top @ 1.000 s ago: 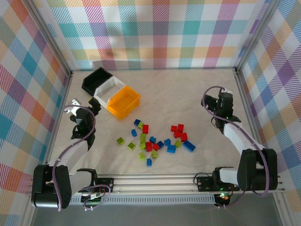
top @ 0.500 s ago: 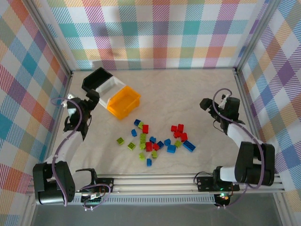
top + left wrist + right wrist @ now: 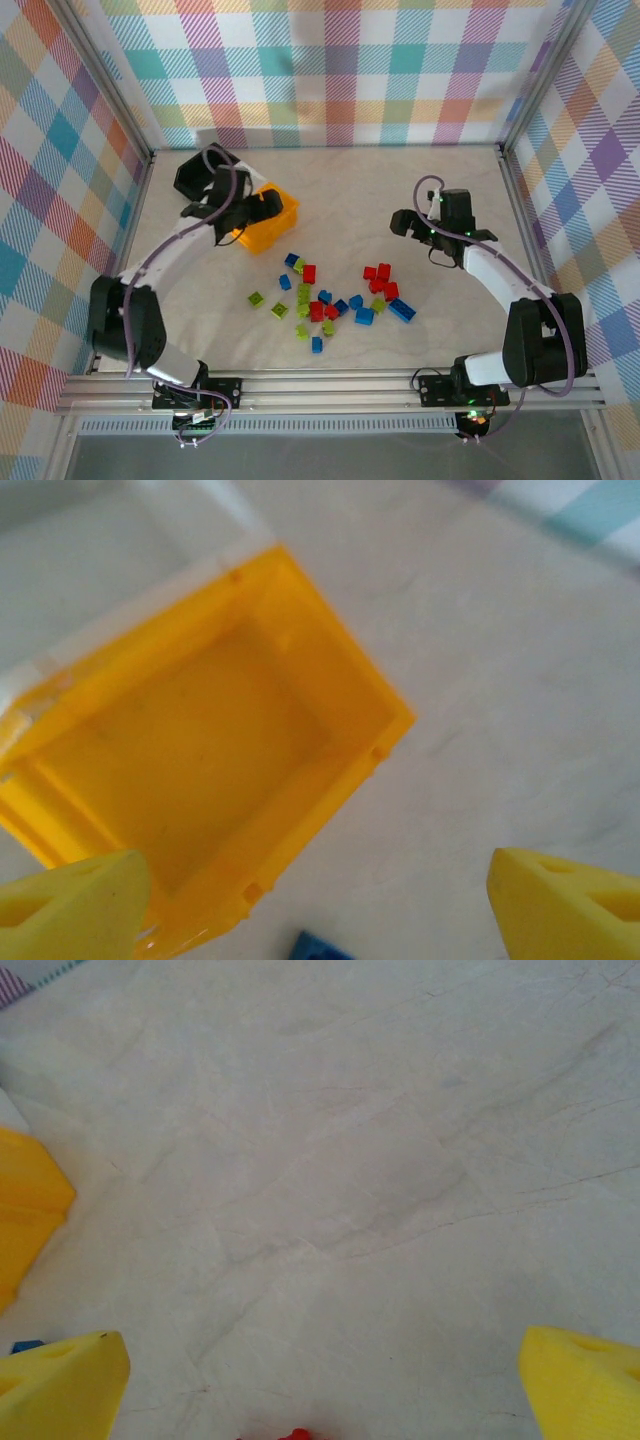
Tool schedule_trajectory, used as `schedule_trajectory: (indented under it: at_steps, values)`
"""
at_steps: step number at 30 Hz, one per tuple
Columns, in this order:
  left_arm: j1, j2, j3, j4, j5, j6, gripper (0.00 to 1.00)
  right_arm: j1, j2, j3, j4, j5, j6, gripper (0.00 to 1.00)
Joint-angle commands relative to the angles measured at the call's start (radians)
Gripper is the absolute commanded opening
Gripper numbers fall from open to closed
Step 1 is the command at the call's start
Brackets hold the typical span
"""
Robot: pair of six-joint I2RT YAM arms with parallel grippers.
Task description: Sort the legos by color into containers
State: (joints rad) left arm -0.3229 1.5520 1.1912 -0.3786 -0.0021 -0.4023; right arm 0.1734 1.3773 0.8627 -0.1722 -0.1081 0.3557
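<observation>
The legos (image 3: 330,298), small red, blue and lime green bricks, lie scattered on the table's near middle. At the back left stand the containers: a black one (image 3: 192,172), an orange-yellow one (image 3: 280,226), and a white one (image 3: 135,630) between them, mostly hidden under my left arm. My left gripper (image 3: 262,206) hovers open over the orange container (image 3: 200,750), which is empty; a blue lego (image 3: 320,948) lies just past its near rim. My right gripper (image 3: 401,222) hangs open over bare table right of centre, with a red lego (image 3: 297,1434) at the lower edge of its view.
Plaid walls with metal posts close in the table on three sides. A metal rail (image 3: 330,385) runs along the near edge by the arm bases. Bare table (image 3: 340,190) stretches between the two grippers and behind the bricks.
Both arms have swung inward from the table's sides. My left gripper went from the left edge to above the orange container; my right gripper moved from the right edge towards the centre.
</observation>
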Motion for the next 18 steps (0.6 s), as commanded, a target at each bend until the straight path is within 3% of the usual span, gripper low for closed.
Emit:
schedule_trajectory:
  at_steps: [1, 7, 18]
  values:
    - [-0.06, 0.078, 0.059, -0.171, -0.178, 0.098, 0.86, 0.031, -0.031, 0.02, -0.068, 0.092, -0.062, 1.0]
    - [-0.071, 0.201, 0.14, -0.175, -0.286, 0.087, 0.84, 0.08, -0.063, 0.004, -0.085, 0.171, -0.073, 1.0]
    - [-0.154, 0.365, 0.235, -0.133, -0.119, 0.011, 0.8, 0.086, -0.078, -0.007, -0.096, 0.206, -0.051, 1.0]
